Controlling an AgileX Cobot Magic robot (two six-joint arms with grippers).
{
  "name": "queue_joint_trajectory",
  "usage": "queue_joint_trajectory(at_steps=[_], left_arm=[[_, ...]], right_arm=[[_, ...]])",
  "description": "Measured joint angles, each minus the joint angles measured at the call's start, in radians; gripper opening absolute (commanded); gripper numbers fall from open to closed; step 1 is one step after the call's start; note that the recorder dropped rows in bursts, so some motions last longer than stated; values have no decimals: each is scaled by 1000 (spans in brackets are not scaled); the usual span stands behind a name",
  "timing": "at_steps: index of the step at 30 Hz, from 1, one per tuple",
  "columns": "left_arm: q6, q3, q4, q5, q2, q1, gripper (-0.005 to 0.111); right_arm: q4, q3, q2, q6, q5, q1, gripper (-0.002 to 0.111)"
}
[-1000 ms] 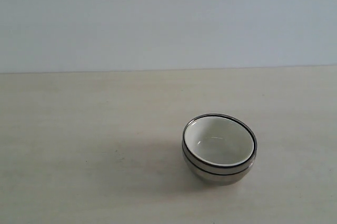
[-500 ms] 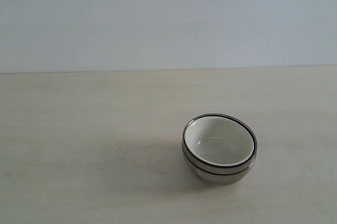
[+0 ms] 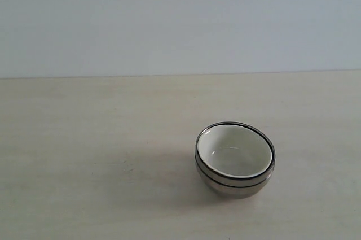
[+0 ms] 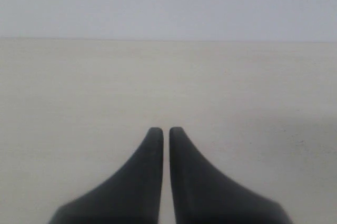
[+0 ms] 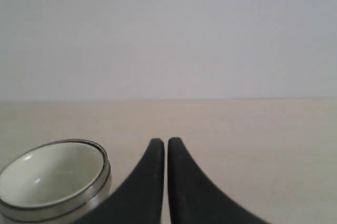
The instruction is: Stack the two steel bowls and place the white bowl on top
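While white bowl [image 3: 234, 151] tops the two steel bowls [image 3: 236, 188] lower right, we see left gripper [image 4: 164, 129], right gripper [image 5: 166, 140], jaws closed, empty.

The left gripper [image 4: 166, 131] ended in two matte, charcoal-black fingers [image 4: 138, 182], each broad at its base and sweeping inward in a smooth concave curve to a narrow, rounded tip, the pair mirroring each other like a split horn. Their surfaces were plain and unreflective, the edges slightly soft in the wrist view. The right gripper [image 5: 166, 142] carried the same pair: dark, smooth-skinned, flared wide at the base and tapering to blunt, rounded ends, with only a thin pale line dividing one finger from its twin.
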Motion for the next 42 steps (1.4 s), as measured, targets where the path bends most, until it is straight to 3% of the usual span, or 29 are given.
queue_joint_trajectory(at_steps=[9,42], left_arm=[[0,0,0,0,0,0,4],[0,0,0,0,0,0,4]], right_arm=[[-20,2,0,0,239,0,0],[-20,2,0,0,252,0,0]])
